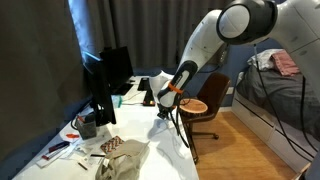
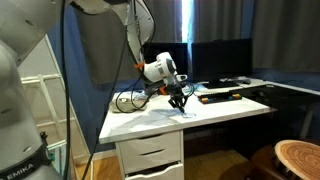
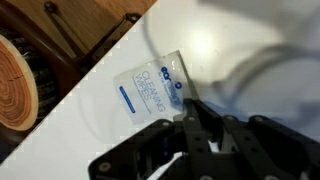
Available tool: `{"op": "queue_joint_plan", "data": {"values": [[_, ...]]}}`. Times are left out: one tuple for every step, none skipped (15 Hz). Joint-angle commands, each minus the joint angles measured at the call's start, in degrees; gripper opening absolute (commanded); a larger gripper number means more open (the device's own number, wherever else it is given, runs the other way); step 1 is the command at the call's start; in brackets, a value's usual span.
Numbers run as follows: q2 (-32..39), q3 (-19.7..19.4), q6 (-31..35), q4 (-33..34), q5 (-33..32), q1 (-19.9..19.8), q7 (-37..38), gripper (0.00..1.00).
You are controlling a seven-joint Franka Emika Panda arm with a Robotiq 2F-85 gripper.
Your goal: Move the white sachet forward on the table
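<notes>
White sachet [image 3: 150, 85] flat on the table [image 3: 235, 40], near its edge, long side running 8 to 2 o'clock in the wrist view. Sits at 10 o'clock from the fingers [image 3: 192, 112], right by one tip. Fingers are almost together.

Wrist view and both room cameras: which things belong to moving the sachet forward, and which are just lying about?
Job in hand: white sachet, end effector, table.
Lying about: monitor, wooden stool, crumpled cloth, cables.
</notes>
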Motion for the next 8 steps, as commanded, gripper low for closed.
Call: {"op": "queue_joint_plan", "data": {"values": [[-6.4, -0.9, -0.1, -5.1, 2.2, 2.5, -1.4, 0.04], [-7.5, -0.9, -0.3, -5.7, 2.0, 3.0, -1.2, 0.04], [-8.6, -0.6, -0.3, -6.4, 2.1, 3.3, -1.2, 0.04], [-9.6, -0.5, -0.5, -7.1, 1.8, 3.9, -1.1, 0.04], [-10.6, -0.4, -0.6, -7.8, 1.5, 4.4, -0.9, 0.04], [-11.5, -0.6, -0.4, -8.5, 0.6, 5.3, -0.3, 0.04], [-12.5, -1.1, 0.1, -9.3, -0.9, 6.5, 0.5, 0.04], [-13.4, -1.1, 0.6, -10.0, -2.1, 7.3, 0.7, 0.04]]}}
